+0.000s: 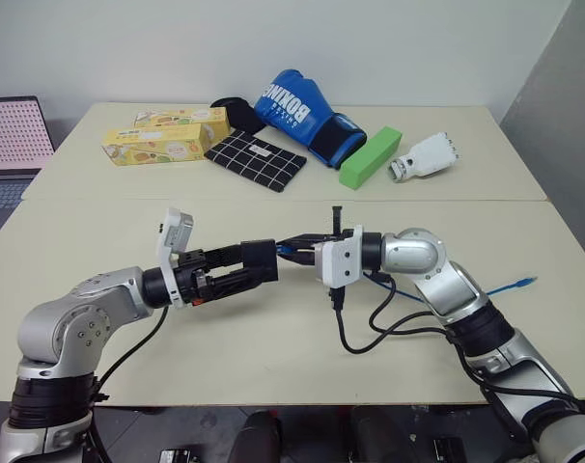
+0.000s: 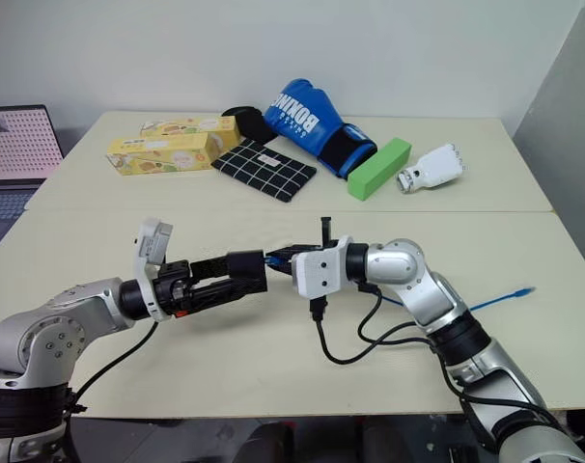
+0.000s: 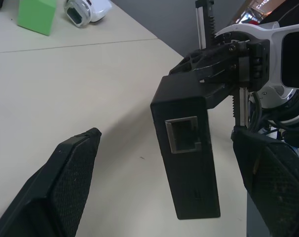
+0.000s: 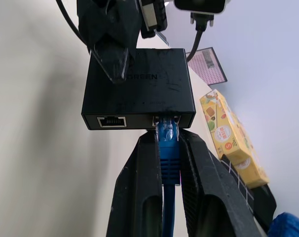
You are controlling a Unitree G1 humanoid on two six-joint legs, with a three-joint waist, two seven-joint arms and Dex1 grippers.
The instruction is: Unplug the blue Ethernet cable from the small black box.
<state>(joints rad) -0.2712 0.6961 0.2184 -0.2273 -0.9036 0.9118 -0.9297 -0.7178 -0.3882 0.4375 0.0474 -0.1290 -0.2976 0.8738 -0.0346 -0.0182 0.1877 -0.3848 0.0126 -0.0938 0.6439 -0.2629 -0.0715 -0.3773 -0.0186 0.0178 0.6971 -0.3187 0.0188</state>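
Note:
The small black box (image 3: 186, 153) hangs in mid-air above the table, an empty port facing the left wrist camera. The blue Ethernet cable (image 4: 168, 163) is plugged into a second port of the box (image 4: 139, 84). My right gripper (image 4: 168, 136) is shut on the plug right at the port. From there the cable trails off to the right across the table (image 1: 517, 284). My left gripper (image 3: 164, 136) stands open, its fingers (image 3: 65, 182) on either side of the box with gaps showing. In the head views both grippers meet over the near table, the box (image 1: 259, 258) between them.
On the far table lie a blue boxing glove (image 1: 297, 116), a green block (image 1: 370, 157), a black white-grid pouch (image 1: 256, 161), two yellow boxes (image 1: 162, 143) and a white object (image 1: 423, 157). A laptop (image 1: 13, 135) stands at the far left. Black cables hang below my right wrist.

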